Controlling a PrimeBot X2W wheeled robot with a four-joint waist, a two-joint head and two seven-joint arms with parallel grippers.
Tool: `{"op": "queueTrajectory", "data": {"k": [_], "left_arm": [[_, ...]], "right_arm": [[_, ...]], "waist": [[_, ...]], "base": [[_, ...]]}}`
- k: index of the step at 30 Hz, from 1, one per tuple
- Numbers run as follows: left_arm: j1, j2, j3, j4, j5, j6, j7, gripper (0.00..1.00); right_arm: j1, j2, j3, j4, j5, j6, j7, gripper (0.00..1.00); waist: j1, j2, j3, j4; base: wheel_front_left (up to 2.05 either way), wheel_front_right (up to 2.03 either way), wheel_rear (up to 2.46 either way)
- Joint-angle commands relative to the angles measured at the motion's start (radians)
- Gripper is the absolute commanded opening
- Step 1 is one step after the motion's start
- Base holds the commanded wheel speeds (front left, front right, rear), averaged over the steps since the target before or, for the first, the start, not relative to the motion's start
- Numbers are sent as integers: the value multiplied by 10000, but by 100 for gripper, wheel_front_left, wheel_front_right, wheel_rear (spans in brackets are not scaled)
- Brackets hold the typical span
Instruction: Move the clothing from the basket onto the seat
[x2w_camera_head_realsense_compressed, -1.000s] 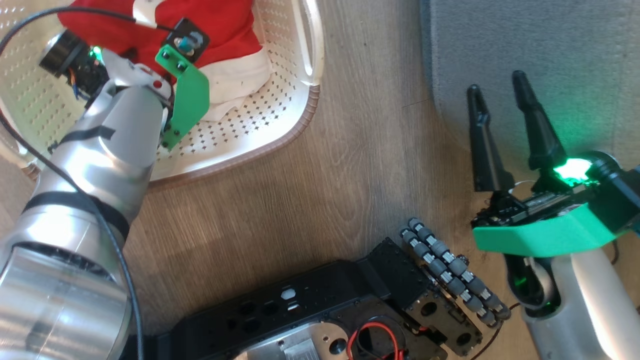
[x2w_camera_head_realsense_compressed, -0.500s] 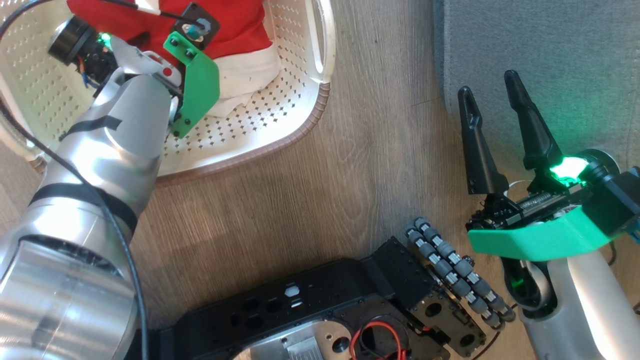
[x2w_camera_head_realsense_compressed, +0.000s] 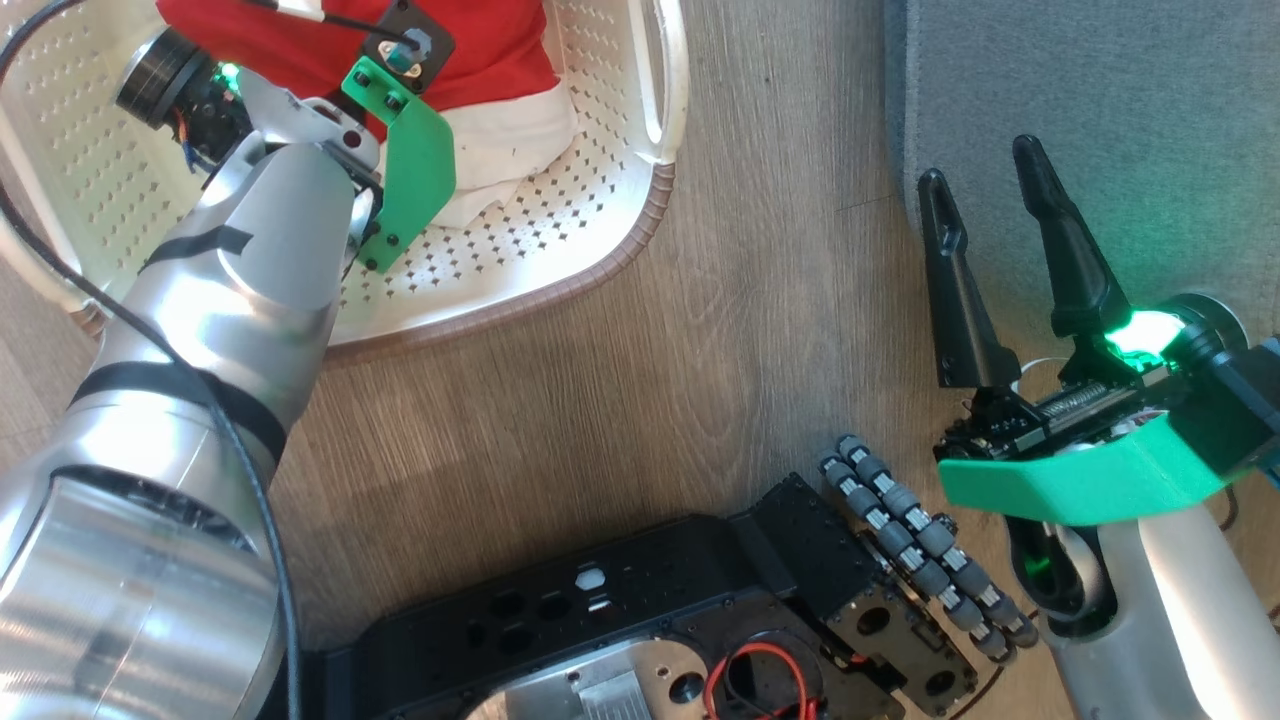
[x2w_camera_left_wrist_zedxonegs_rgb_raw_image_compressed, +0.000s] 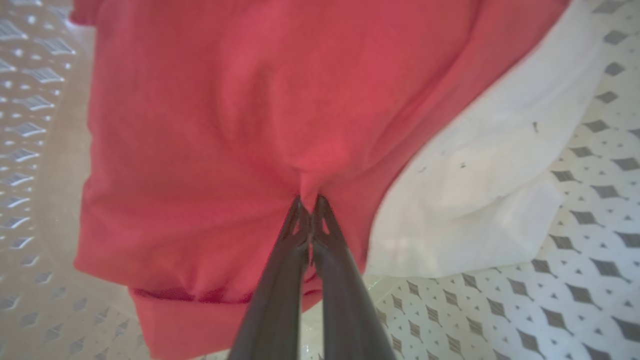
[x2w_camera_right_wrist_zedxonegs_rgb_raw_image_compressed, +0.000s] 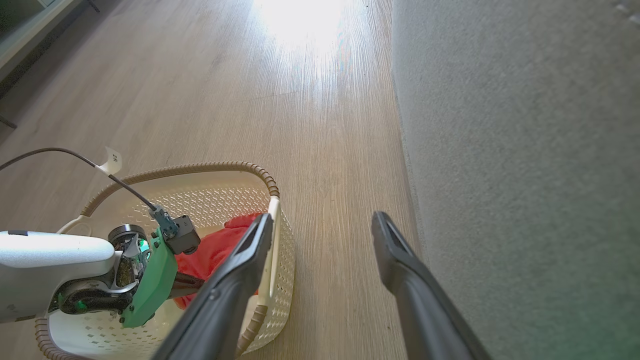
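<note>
The clothing (x2w_camera_left_wrist_zedxonegs_rgb_raw_image_compressed: 240, 100) is red fabric with a white band (x2w_camera_left_wrist_zedxonegs_rgb_raw_image_compressed: 480, 190), and it lies in the cream perforated basket (x2w_camera_head_realsense_compressed: 640, 230) at the upper left of the head view. My left gripper (x2w_camera_left_wrist_zedxonegs_rgb_raw_image_compressed: 310, 202) reaches down into the basket and is shut on a pinched fold of the red fabric. In the head view, my left wrist covers those fingers. My right gripper (x2w_camera_head_realsense_compressed: 980, 165) is open and empty, hovering over the near left edge of the grey seat (x2w_camera_head_realsense_compressed: 1100, 100). The right wrist view shows the basket (x2w_camera_right_wrist_zedxonegs_rgb_raw_image_compressed: 200, 167) left of the seat (x2w_camera_right_wrist_zedxonegs_rgb_raw_image_compressed: 525, 150).
Wooden floor (x2w_camera_head_realsense_compressed: 700, 350) runs between the basket and the seat. My black base with its grey rollers (x2w_camera_head_realsense_compressed: 920, 540) lies at the bottom of the head view. A thin black cable (x2w_camera_head_realsense_compressed: 330, 18) crosses above the clothing to my left wrist.
The whole head picture has shifted right and a little up, so the camera moved. My left gripper stays in the basket on the red fabric. The right gripper stays open.
</note>
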Motion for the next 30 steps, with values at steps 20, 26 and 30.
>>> {"op": "queueTrajectory", "data": {"k": [20,26,30], "left_arm": [[5,226,85,-121,-535,471,-873,0],[393,317,348,-121,-939,675,-1468,0],[1015,240,482,-121,-1239,663,-2033,0]], "right_arm": [[-439,194,-31,205,602,71,6,100],[-1040,289,19,648,1067,71,6,100],[-1167,198,-98,965,1100,71,6,100]], "waist": [[0,0,-724,-173],[0,0,-1420,-278],[0,0,-2460,-98]], "base": [[0,0,0],[0,0,0],[0,0,0]]}}
